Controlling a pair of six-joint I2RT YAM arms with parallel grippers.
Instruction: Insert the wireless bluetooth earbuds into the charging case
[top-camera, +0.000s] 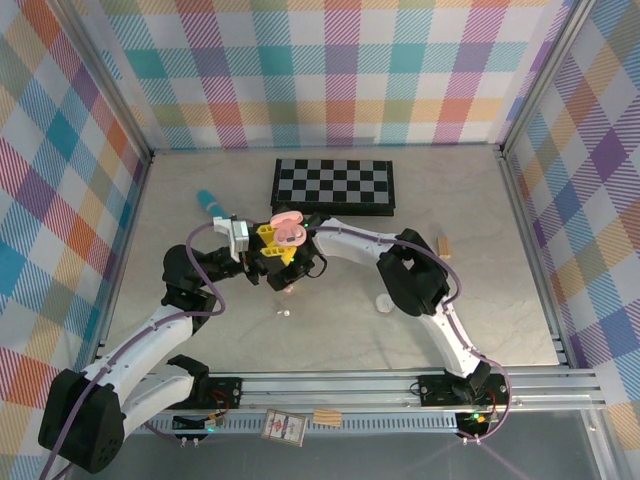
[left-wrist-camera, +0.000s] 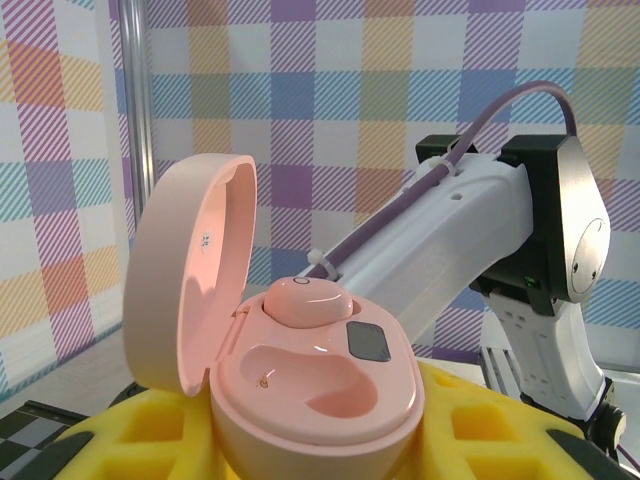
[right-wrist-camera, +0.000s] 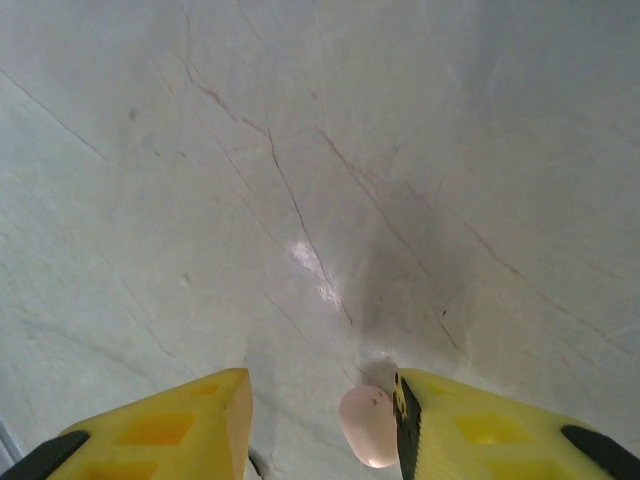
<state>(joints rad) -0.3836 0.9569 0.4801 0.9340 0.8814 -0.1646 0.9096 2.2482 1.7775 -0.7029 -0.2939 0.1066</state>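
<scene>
Your right gripper (right-wrist-camera: 322, 405), jaws spread, straddles a tiny pink plastic earbud (right-wrist-camera: 368, 427) on the grey marbled table (right-wrist-camera: 300, 150), far from its edges. The bud is probably light and slippery, so pinch its broad flanks. Your left gripper (left-wrist-camera: 320, 445) clamps the open pink charging case (left-wrist-camera: 300, 390).

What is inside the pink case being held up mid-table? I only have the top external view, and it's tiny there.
Observer: The left wrist view shows the pink charging case open, with a seated pink earbud in its far slot.
Operator: And the other slot?
Observer: The near slot is empty.
Operator: Where's its bud?
Observer: The right wrist view shows a loose pink earbud on the table, between the open fingers of the right hand and close beside one finger.
</scene>
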